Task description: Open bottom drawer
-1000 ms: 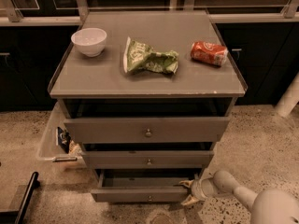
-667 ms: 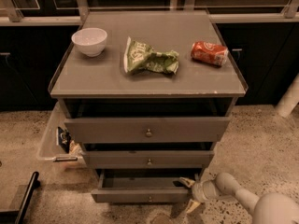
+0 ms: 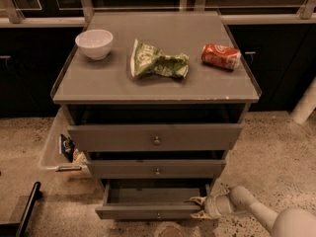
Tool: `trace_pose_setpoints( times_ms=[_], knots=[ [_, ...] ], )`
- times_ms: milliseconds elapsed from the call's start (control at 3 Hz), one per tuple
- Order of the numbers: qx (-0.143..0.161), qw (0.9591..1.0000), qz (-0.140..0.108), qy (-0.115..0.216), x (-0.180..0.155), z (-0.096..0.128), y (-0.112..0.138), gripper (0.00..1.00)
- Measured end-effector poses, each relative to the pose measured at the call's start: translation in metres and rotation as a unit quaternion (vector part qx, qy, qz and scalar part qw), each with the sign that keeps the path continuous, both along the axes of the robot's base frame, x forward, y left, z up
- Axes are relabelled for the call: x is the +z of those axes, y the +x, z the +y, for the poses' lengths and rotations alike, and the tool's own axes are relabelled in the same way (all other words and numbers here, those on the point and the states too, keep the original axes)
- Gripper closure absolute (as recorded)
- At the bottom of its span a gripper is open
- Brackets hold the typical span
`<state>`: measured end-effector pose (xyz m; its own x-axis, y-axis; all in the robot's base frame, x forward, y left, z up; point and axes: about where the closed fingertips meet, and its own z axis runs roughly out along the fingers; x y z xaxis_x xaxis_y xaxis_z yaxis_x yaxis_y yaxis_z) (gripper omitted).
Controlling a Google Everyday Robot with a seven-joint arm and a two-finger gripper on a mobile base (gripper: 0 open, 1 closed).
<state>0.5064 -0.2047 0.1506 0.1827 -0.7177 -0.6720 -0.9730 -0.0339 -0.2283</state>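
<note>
Since the earlier frame, the slim grey flat-fronted bottom drawer [image 3: 148, 212] sits slightly farther out of the cabinet, and the pale two-finger tool [image 3: 199, 207] has shifted a little lower with it. That tool is low at the right, at the right end of the drawer's front, on the end of a rounded whitish arm [image 3: 249, 210] that enters from the lower right corner. Its fingers [image 3: 196, 200] are spread apart, one above and one below the front's right corner; whether they actually press on it is hard to make out at this angle. The bottom drawer is partly open, its dark inside showing behind the front, and its tiny round knob is at centre. Above it are the mid-sized grey middle drawer [image 3: 157, 168] and the tall grey top drawer [image 3: 155, 137], both pulled out a little. On the grey tabletop [image 3: 197, 85] stand a white round bowl [image 3: 94, 43] at the left, a crumpled green snack bag [image 3: 158, 63] in the middle and a red drink can [image 3: 220, 56] lying on its side at the right, all apart from one another.
</note>
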Motion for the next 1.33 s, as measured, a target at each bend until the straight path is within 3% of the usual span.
trace_pose_setpoints(
  times_ms=[333,667,1000,1333],
  knots=[
    [0.000,1.0000,0.000,0.000,0.0038,0.0000,-0.0010,0.85],
    [0.002,1.0000,-0.001,-0.001,0.0049,-0.0013,-0.0073,1.00],
    [0.002,1.0000,-0.001,-0.001,0.0049,-0.0007,-0.0082,1.00],
    [0.002,1.0000,-0.001,-0.001,0.0049,-0.0006,-0.0082,0.81]
  ],
)
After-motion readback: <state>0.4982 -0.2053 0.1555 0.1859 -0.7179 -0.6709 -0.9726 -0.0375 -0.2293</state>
